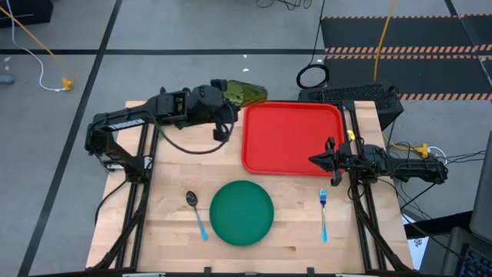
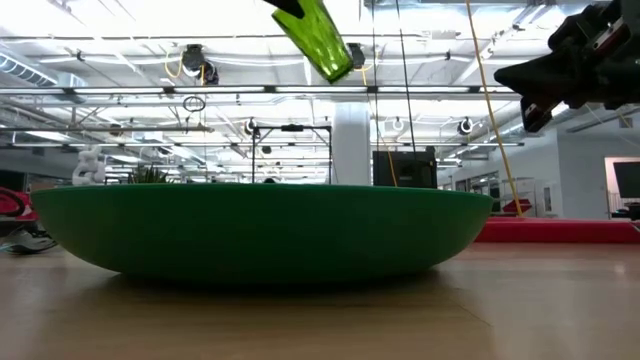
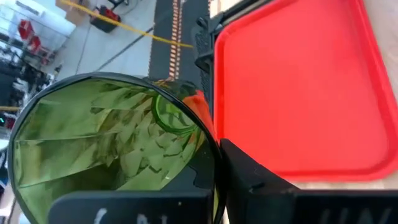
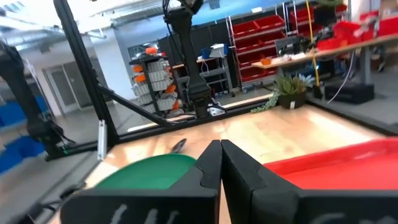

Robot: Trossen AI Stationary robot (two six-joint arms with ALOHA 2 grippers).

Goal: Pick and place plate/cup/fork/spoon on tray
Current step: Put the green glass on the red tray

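My left gripper [image 1: 227, 100] holds the olive-green translucent cup [image 1: 247, 92] high above the table's far edge, beside the far left corner of the red tray [image 1: 292, 138]. In the low view the cup [image 2: 322, 38] is tilted, well above the table. The green plate [image 1: 242, 213] lies flat near the front edge. The spoon [image 1: 194, 209] lies to its left and the fork [image 1: 324, 214] to its right. My right gripper [image 1: 317, 159] is shut and empty, hovering over the tray's right rim. My left gripper has the cup by its wall at the open rim [image 3: 215, 155]. One finger [image 3: 255, 177] is outside the wall and the other looks to be inside the cup. The cup is lifted clear and lies on a slant, its base [image 2: 338, 68] pointing away from the gripper.
A black box with cables [image 1: 361, 96] stands behind the tray's far right corner. Arm frames run along both table sides. Bare wood lies between the plate and the tray.
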